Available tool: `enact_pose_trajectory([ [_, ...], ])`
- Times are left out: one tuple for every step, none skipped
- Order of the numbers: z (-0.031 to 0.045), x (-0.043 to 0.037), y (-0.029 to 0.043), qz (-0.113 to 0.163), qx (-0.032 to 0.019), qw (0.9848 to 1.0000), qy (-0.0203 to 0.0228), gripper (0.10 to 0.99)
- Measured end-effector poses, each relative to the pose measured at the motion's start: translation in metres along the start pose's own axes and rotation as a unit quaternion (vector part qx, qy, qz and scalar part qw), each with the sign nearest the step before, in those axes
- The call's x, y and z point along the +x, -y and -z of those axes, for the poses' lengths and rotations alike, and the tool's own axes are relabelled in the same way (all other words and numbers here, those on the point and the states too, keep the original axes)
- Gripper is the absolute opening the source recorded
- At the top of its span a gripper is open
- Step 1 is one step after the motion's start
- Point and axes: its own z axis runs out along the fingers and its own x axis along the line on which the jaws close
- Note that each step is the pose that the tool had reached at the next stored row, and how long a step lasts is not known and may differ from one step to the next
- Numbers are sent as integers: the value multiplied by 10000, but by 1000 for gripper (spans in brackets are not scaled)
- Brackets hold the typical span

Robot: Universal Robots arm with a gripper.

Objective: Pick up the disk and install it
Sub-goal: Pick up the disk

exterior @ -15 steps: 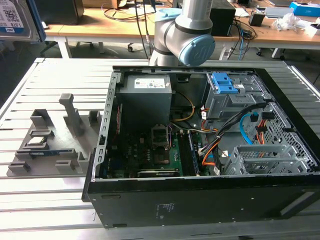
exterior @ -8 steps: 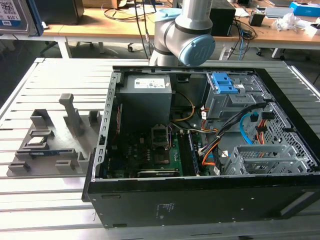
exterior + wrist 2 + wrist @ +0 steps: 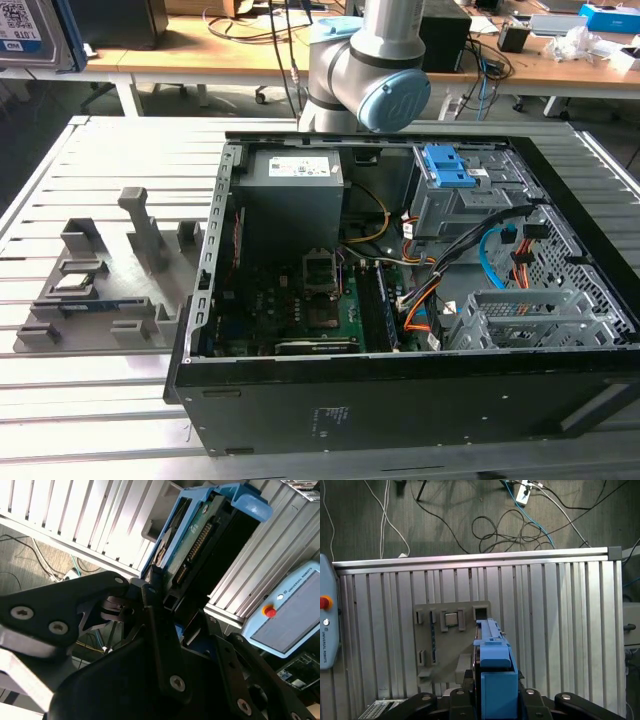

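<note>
Beneath the disk (image 3: pixel 495 680) in the gripper (image 3: pixel 495 702), the slatted table (image 3: pixel 560 630) lies open save a grey fixture tray (image 3: pixel 445 645); inside the computer case (image 3: pixel 400 400), cables (image 3: pixel 480 238) crowd the blue-fronted drive cage (image 3: pixel 455 205).

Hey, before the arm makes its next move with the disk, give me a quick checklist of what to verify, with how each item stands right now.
1. Grip on the disk: ok, the gripper is shut on its end.
2. Disk clear of the grey fixture tray: ok, it is held above it.
3. Computer case open: ok, interior exposed.
4. Blue-fronted drive cage free to take it: cannot tell.
5. Cables away from the cage: not ok, they run right beside it.
</note>
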Motion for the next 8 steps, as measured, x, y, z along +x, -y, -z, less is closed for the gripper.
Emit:
enact_pose_trajectory([
  [1,0,11,1,-1,10000,0,365],
  [0,-1,25,0,0,10000,0,365],
  [0,-2,41,1,0,10000,0,365],
  [0,-3,55,0,0,10000,0,365],
  [-1,-4,68,0,0,10000,0,365],
  [-1,-5,82,0,0,10000,0,365],
  [-1,-5,95,0,-1,10000,0,365],
  [-1,-6,110,0,-1,10000,0,365],
])
